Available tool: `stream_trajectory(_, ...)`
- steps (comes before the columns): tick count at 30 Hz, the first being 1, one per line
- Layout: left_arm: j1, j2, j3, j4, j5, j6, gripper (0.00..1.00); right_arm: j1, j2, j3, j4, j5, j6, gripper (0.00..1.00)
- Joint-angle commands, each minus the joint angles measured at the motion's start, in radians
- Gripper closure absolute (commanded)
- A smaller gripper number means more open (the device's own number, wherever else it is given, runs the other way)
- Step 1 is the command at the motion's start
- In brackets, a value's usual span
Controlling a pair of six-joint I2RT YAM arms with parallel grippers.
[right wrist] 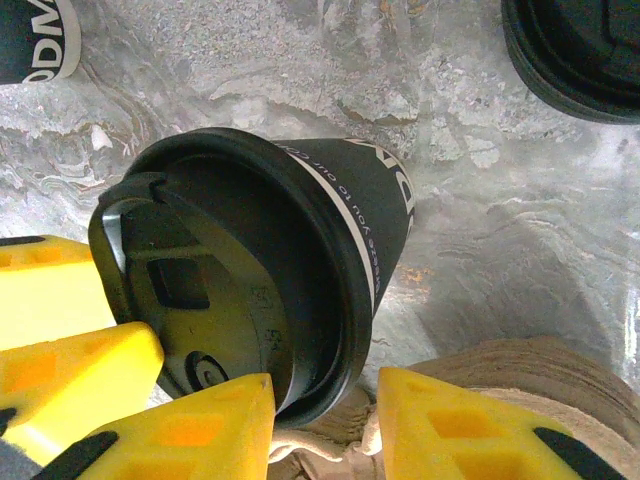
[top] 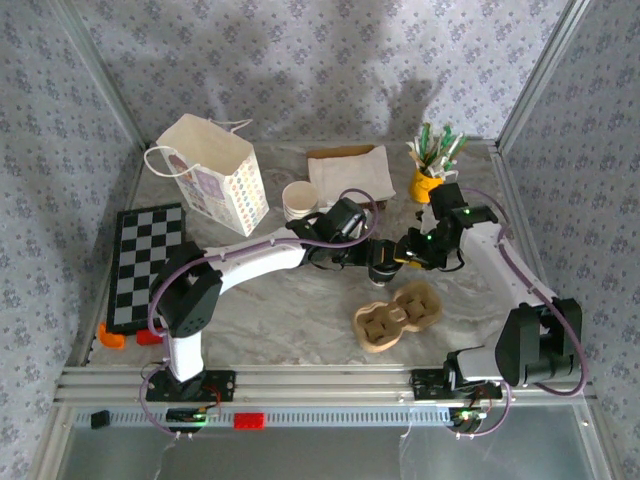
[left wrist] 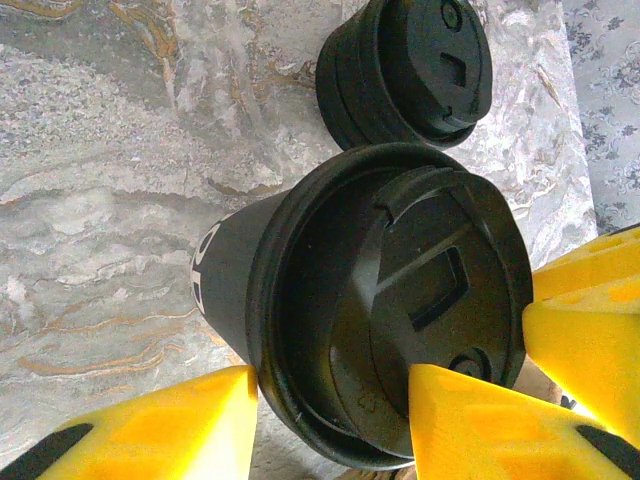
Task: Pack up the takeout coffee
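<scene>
A small white paper cup stands open-topped at the back centre beside a gift bag (top: 215, 175). Both grippers are apart from it, meeting mid-table at the takeout coffee, a black paper cup (top: 382, 264) with a black lid (left wrist: 430, 290) sitting askew in its mouth. My left gripper (left wrist: 330, 370) is part open at that black cup, one finger outside the rim and one on the lid. My right gripper (right wrist: 325, 378) straddles the cup's rim (right wrist: 350, 330); one finger touches the lid, the other stands off with a gap.
A cardboard cup carrier (top: 398, 315) lies just in front of the grippers. A stack of black lids (left wrist: 405, 70) and a second black cup (right wrist: 35, 40) stand close by. Napkins (top: 350, 172) and a yellow cup of sticks (top: 432, 165) sit at the back; a checkerboard (top: 145, 265) lies left.
</scene>
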Motion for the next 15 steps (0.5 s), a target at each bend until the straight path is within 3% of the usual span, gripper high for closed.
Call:
stream_trajectory(1,-0.009,0.059,-0.010,-0.132,-0.067,0.019,0.57,0.005,0.005,-0.014,-0.040,0.073,-0.021,0.67)
stream_trajectory(5,-0.015,0.063,0.003,-0.150,-0.079,0.023,0.57,0.003,-0.002,-0.053,-0.074,0.093,-0.039,0.72)
stream_trajectory(15,-0.029,0.067,0.021,-0.199,-0.136,0.032,0.57,0.001,0.027,-0.137,-0.050,0.141,-0.043,0.73)
